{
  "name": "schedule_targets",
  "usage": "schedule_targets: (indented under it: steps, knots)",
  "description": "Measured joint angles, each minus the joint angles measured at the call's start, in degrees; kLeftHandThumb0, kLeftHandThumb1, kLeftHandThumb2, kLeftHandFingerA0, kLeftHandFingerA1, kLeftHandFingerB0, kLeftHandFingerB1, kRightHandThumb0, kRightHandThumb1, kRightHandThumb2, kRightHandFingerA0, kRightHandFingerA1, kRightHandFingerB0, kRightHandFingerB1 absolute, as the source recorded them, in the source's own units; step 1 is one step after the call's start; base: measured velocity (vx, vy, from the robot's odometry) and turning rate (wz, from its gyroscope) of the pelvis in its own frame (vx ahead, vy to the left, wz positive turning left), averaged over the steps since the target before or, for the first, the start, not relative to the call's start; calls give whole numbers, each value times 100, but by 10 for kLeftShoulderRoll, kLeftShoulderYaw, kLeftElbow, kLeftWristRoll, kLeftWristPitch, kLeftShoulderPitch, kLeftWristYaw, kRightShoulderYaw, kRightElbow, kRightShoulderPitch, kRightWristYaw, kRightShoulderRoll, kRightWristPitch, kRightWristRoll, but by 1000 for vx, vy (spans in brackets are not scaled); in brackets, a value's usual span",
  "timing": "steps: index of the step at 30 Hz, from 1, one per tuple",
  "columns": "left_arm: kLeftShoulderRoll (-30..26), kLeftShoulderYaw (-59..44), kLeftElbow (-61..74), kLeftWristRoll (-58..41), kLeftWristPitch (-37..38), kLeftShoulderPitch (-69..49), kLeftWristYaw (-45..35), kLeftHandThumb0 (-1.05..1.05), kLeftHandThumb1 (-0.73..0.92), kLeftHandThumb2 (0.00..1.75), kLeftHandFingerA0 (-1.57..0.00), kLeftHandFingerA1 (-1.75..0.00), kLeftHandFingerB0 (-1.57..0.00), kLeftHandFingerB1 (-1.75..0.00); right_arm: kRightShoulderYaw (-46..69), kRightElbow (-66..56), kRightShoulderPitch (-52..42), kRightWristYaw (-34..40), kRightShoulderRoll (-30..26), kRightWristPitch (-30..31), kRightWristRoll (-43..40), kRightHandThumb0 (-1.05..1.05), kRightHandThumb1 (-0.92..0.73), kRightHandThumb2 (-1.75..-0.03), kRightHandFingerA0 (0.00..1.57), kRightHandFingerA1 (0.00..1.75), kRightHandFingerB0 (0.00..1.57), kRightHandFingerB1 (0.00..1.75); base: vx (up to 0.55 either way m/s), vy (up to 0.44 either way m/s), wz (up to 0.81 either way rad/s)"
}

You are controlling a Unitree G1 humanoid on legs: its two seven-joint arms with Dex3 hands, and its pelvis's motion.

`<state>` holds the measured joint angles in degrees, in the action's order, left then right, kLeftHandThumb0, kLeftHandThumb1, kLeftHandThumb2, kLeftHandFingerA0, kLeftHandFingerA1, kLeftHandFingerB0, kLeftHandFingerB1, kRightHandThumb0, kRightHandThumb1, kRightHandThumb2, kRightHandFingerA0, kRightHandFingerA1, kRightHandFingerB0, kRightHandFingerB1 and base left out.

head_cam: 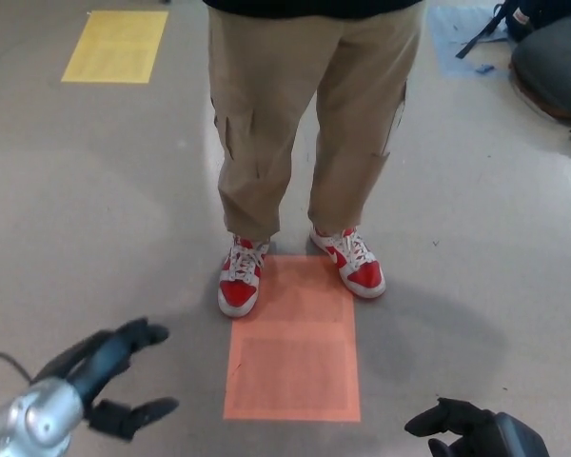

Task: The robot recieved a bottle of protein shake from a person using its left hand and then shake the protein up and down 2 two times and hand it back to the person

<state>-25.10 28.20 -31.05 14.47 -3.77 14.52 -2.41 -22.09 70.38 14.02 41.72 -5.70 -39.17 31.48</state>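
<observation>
A person (305, 114) in tan trousers and red shoes (241, 278) stands at the orange mat (293, 352) on the floor. The left hand (114, 376) hangs low, fingers spread, holding nothing. The right hand (466, 428) peeks in; grip unclear. I see no bottle.

Premises appear to be an indoor robotics test area or lab. Evidence: smooth grey polished floor (95, 190) marked with flat coloured rectangles: an orange one (293, 352) centrally, a yellow one (115, 46) and a pale blue one (462, 33) at the far edge. Dark bags (552, 52) lie beside the blue marker, possibly backpacks.
</observation>
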Motion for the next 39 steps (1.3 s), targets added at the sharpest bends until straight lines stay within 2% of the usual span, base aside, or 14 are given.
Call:
schedule_targets:
  steps: [6,7,9,16,17,18,21,22,23,35,36,37,38,39]
  knots:
    - [0,2,-87,27,58,-6,49,-76,49,81,-34,-45,-9,-32,1,2,18,-2,6,1,0,-14,-66,-73,106,59,91,63,0,0,0]
    - [0,2,-95,29,64,-6,54,-71,57,59,-39,-35,-11,-24,1,2,20,-2,6,2,0,-14,-67,-74,105,59,91,64,0,0,0]
    - [1,1,-123,33,84,-6,67,-70,46,80,-28,-46,-4,-25,2,2,28,-2,7,2,0,-14,-68,-74,105,59,91,64,0,0,0]
    - [9,-17,-196,33,153,-2,98,-64,42,74,-21,-45,-5,-20,6,4,47,-2,7,2,-1,-15,-66,-76,106,60,92,64,0,0,0]
    - [10,-20,-203,33,160,-1,101,-62,50,55,-27,-35,-3,-23,7,4,49,-2,7,2,-1,-15,-67,-75,106,59,92,63,0,0,0]
    - [13,-24,-214,33,171,3,105,-64,41,75,-19,-45,-1,-13,8,5,53,-2,7,3,-1,-15,-68,-70,106,60,91,63,0,0,0]
    - [21,-37,-243,33,201,14,116,-65,41,76,-19,-45,-1,-12,11,7,66,-2,7,8,-2,-16,-68,-69,104,58,91,61,0,0,0]
    - [24,-42,-253,33,211,18,120,-65,49,57,-22,-34,0,-19,11,8,71,-2,7,10,-2,-17,-68,-68,104,58,90,59,0,0,0]
    - [26,-44,-261,33,220,21,122,-70,43,78,-19,-44,-1,-11,11,8,74,-2,7,12,-1,-17,-68,-68,104,55,90,56,0,0,0]
    - [29,-30,-357,73,308,85,163,-76,54,91,-21,-47,0,-17,26,17,105,5,9,72,-2,-20,-72,-62,94,51,78,48,0,0,0]
    - [29,-24,-361,79,309,87,167,-77,71,62,-33,-35,0,-19,26,17,106,6,9,75,-2,-21,-73,-62,93,50,76,47,0,0,0]
    - [29,-17,-365,86,309,91,172,-77,71,62,-33,-35,0,-19,27,17,106,6,9,80,-2,-21,-73,-62,93,50,76,47,0,0,0]
    - [29,-10,-369,95,309,95,178,-81,64,97,-29,-49,0,-17,27,18,107,7,8,84,-2,-22,-74,-63,90,49,74,45,0,0,0]
    - [29,-2,-371,103,309,99,184,-81,64,97,-29,-49,0,-17,26,18,108,7,8,88,-1,-22,-74,-63,90,49,74,45,0,0,0]
